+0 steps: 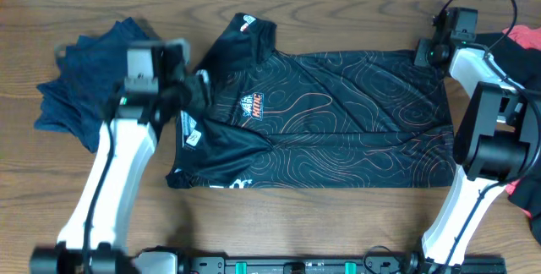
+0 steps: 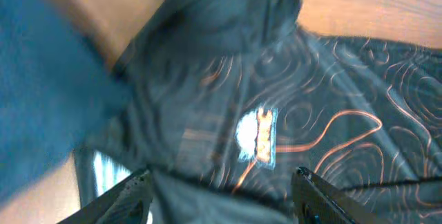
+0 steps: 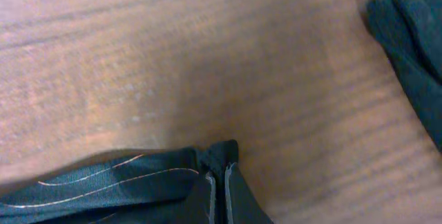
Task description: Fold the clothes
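Black cloth with thin orange contour lines fills the middle of the wooden table (image 1: 338, 20): the jersey (image 1: 338, 113) lies spread nearly flat, neck end toward 9 o'clock and hem toward 3 o'clock, not yet folded. A navy pile (image 1: 76, 79) sits at 9 o'clock, just beside the jersey, and a red garment (image 1: 528, 37) shows at the 3 o'clock edge.

The right gripper (image 3: 219, 182) is at the jersey's 2 o'clock corner. Its fingers are pressed together on a small pinch of the black hem, with bare wood just beyond the edge. The left gripper (image 2: 221, 182) hangs over the neck end near the orange and white badge (image 1: 253, 105), fingers well apart with nothing between them. The wrist view is blurred, but the tips are well above the cloth.

The risk from here lies in how little the right side has hold of. The pinch looks thin — only the edge of the corner — so slick fabric could slide out as soon as that corner is lifted or drawn across. With only one corner held, a pull would probably drag the whole jersey over the wood rather than fold it, or bunch it toward 9 o'clock. The left fingers, closing where cloth is already rumpled, may gather two layers — or a sleeve — and give a crooked fold.
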### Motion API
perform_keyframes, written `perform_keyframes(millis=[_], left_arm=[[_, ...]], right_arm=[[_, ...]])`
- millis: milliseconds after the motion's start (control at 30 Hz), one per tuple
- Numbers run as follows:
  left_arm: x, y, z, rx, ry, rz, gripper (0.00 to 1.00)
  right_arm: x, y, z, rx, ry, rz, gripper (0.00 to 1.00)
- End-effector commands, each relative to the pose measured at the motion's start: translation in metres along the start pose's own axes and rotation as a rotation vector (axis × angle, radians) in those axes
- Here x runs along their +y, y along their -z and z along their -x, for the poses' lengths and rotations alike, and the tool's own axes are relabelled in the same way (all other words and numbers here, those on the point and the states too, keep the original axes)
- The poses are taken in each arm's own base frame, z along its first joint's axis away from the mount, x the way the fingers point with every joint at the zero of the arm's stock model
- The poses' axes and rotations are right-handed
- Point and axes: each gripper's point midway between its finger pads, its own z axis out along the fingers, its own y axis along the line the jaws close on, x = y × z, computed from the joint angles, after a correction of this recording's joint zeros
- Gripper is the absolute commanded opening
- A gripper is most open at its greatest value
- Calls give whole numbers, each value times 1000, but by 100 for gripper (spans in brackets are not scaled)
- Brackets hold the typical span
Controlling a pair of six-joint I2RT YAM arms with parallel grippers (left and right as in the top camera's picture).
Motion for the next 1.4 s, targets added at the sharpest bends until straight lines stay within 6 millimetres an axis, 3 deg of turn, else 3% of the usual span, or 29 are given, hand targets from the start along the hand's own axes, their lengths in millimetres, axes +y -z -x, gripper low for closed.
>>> perform_keyframes(millis=[0,200,400,667,767,800,1000,1033,1200,1367], left_arm=[[-1,-33,22,22,-78,2,71],[11,-107,54,20,-92,2,79],[30,-172,59,58,-158,22,86],[51,-220,62,68,-226,75,87],[53,-228,55,84,-224,74,86],[53,-229,53,88,-224,73,79],[47,-231,43,124,-229,69,11],[46,-231,40,134,-229,69,7],[44,-222,38,159,-223,70,6],[25,-187,61,109,-218,42,6]], right_arm=[[-13,-3,-21,63,-27,-57,1],[-11,-1,-28,96,-23,-55,1],[-11,-1,-33,113,-21,-55,1],[-11,-1,-33,113,-21,-56,1],[-11,-1,-32,112,-21,-56,1],[-11,-1,-32,111,-21,-56,1],[-11,-1,-32,110,-21,-56,1],[-11,-1,-32,110,-21,-56,1],[-12,-1,-30,102,-22,-59,1],[-20,2,-25,85,-55,-88,1]])
